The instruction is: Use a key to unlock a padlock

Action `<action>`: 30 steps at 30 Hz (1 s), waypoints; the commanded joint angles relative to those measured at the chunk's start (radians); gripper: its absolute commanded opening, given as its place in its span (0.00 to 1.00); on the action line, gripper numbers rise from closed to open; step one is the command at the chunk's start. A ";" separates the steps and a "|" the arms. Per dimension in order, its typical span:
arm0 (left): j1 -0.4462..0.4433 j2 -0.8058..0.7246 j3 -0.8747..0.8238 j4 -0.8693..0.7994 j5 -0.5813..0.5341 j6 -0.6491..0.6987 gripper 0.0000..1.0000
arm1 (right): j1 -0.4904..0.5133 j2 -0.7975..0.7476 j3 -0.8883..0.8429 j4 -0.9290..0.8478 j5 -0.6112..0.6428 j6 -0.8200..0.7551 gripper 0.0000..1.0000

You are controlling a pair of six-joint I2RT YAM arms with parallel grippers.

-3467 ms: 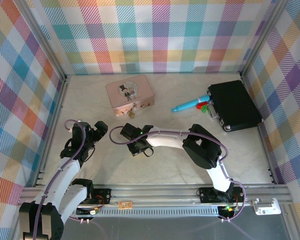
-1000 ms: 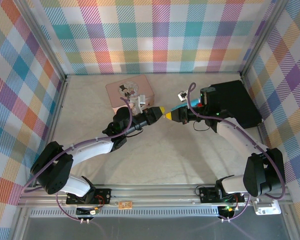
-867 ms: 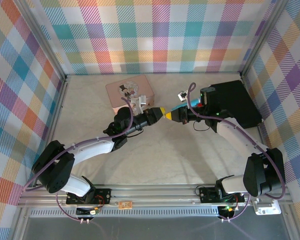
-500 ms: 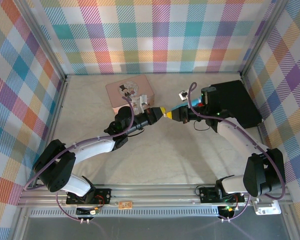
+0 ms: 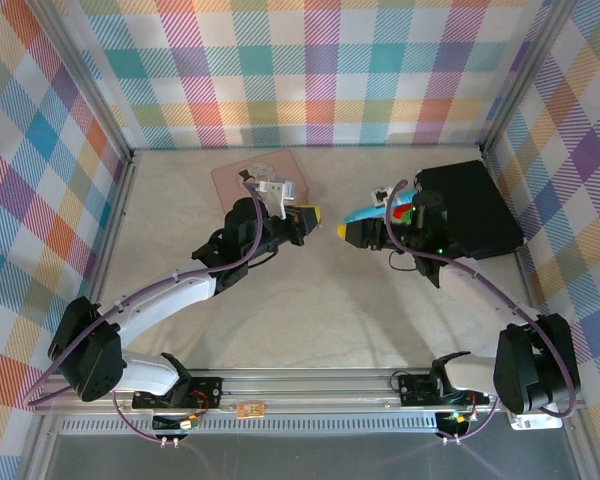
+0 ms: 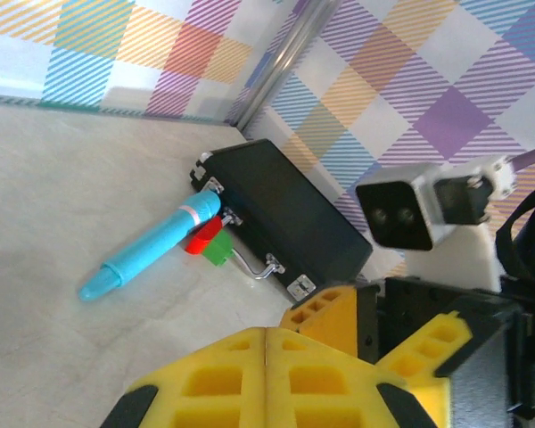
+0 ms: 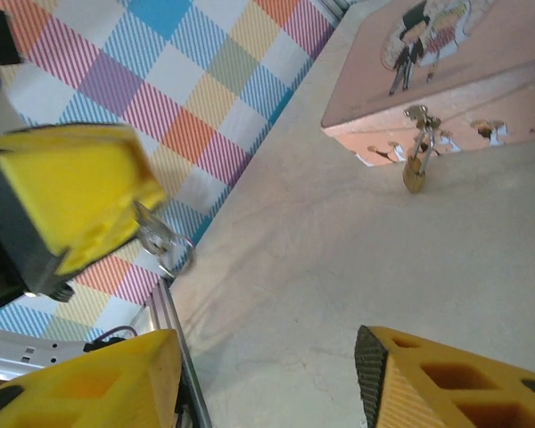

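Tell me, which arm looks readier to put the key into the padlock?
Left: the left gripper is shut on the key, near the tin where the padlock hangs; the right gripper is open and empty.

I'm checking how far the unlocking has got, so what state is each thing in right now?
pink tin: lid shut.
padlock: hanging from the tin's clasp, shackle looks closed.
left gripper: shut on the key.
key: held, sticking out of the left gripper.
right gripper: open, empty.
black case: closed, lying flat.
turquoise pen: lying beside the case.
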 commanded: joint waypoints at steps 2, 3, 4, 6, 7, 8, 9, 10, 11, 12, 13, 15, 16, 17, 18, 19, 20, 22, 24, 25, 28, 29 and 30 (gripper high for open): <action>-0.005 0.005 -0.003 0.025 0.026 0.025 0.00 | 0.034 0.000 -0.072 0.348 0.029 0.206 0.51; -0.006 0.015 -0.007 0.049 0.034 0.008 0.00 | 0.046 -0.002 -0.082 0.390 0.040 0.222 0.51; -0.006 0.020 -0.011 0.064 0.039 -0.008 0.00 | 0.055 -0.001 -0.090 0.426 0.053 0.231 0.51; -0.006 0.030 -0.018 0.090 0.036 -0.042 0.00 | 0.077 0.003 -0.105 0.477 0.083 0.252 0.51; -0.006 0.033 -0.023 0.107 0.033 -0.056 0.00 | 0.084 0.010 -0.111 0.500 0.088 0.260 0.52; -0.006 0.035 -0.029 0.127 0.032 -0.071 0.00 | 0.091 0.024 -0.112 0.524 0.086 0.270 0.52; -0.006 0.038 -0.032 0.146 0.036 -0.083 0.00 | 0.097 0.041 -0.110 0.549 0.081 0.282 0.52; -0.006 0.038 -0.032 0.155 0.040 -0.091 0.00 | 0.101 0.062 -0.104 0.572 0.073 0.298 0.51; -0.005 0.039 -0.032 0.160 0.041 -0.097 0.00 | 0.104 0.077 -0.103 0.593 0.065 0.311 0.51; -0.006 0.040 -0.031 0.164 0.042 -0.104 0.00 | 0.107 0.096 -0.103 0.627 0.061 0.326 0.50; -0.006 0.039 -0.033 0.166 0.042 -0.106 0.00 | 0.111 0.110 -0.105 0.663 0.055 0.342 0.49; -0.006 0.038 -0.038 0.174 0.039 -0.112 0.00 | 0.117 0.122 -0.101 0.685 0.052 0.347 0.46; -0.006 0.037 -0.041 0.177 0.037 -0.116 0.00 | 0.119 0.123 -0.098 0.677 0.054 0.339 0.45; -0.006 0.038 -0.043 0.180 0.036 -0.118 0.00 | 0.121 0.124 -0.095 0.663 0.057 0.333 0.45; -0.006 0.038 -0.045 0.183 0.035 -0.122 0.00 | 0.121 0.124 -0.094 0.655 0.061 0.325 0.44; -0.005 0.039 -0.047 0.187 0.034 -0.123 0.00 | 0.120 0.126 -0.094 0.652 0.063 0.320 0.43; -0.006 0.039 -0.049 0.190 0.034 -0.126 0.00 | 0.120 0.127 -0.093 0.653 0.063 0.321 0.42; -0.005 0.041 -0.054 0.197 0.034 -0.130 0.00 | 0.121 0.135 -0.089 0.670 0.056 0.331 0.40; -0.006 0.041 -0.057 0.205 0.035 -0.136 0.00 | 0.121 0.147 -0.086 0.702 0.052 0.353 0.34; -0.005 0.041 -0.058 0.208 0.035 -0.137 0.00 | 0.121 0.153 -0.085 0.715 0.045 0.363 0.32; -0.006 0.037 -0.064 0.219 0.031 -0.144 0.00 | 0.122 0.168 -0.084 0.749 0.045 0.389 0.30; -0.005 0.036 -0.066 0.224 0.032 -0.148 0.00 | 0.123 0.174 -0.087 0.768 0.045 0.400 0.29; -0.006 0.034 -0.068 0.226 0.032 -0.148 0.00 | 0.124 0.180 -0.088 0.783 0.044 0.410 0.29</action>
